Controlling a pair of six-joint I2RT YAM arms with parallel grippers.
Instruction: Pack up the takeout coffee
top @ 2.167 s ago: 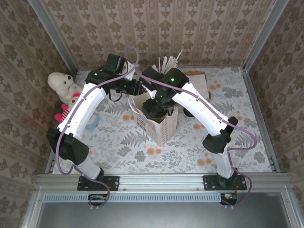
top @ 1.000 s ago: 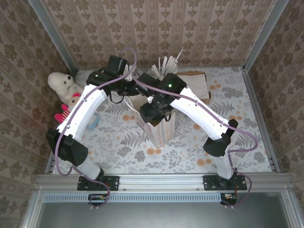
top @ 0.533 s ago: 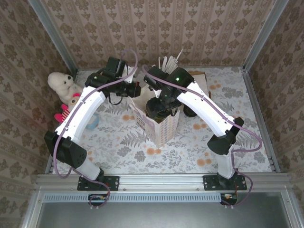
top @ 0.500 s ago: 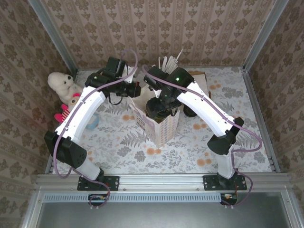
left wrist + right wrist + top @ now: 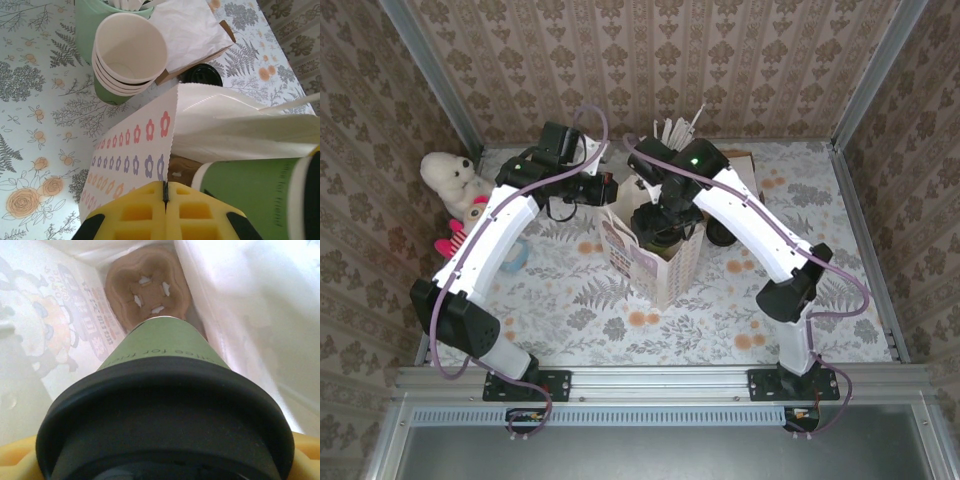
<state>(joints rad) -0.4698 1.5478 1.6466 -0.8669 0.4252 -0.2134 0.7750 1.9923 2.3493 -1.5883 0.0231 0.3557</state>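
Seen from above, a floral-patterned table (image 5: 840, 260) has a tall white paper bag (image 5: 665, 272) standing upright at its centre, with two white robot arms meeting over the bag's open mouth. The left gripper (image 5: 165, 200) comes in from about 10 o'clock of the bag, its yellow pads pressed together on the bag's top edge, pinching the panel printed with small flowers. The right gripper (image 5: 663, 228) reaches down from about 12 o'clock into the mouth of the bag, its jaws spread wide and clamped around the black lid of the takeout coffee (image 5: 161, 345). The green cup hangs inside the upper part of the bag, bottom pointing down. Directly beneath it, on the bag's floor and apart from the cup, sits a brown pulp cup carrier (image 5: 150, 287). In the left wrist view the cup appears at 4 o'clock, just behind the pinched edge. Outside the bag, toward 12 o'clock on the table, a stack of cream cups (image 5: 129, 52) stands beside a green holder (image 5: 92, 22) of white straws, with crumpled white paper (image 5: 190, 30) in a brown box just to their right. A white plush bear (image 5: 450, 178) sits at the table's 10 o'clock edge.
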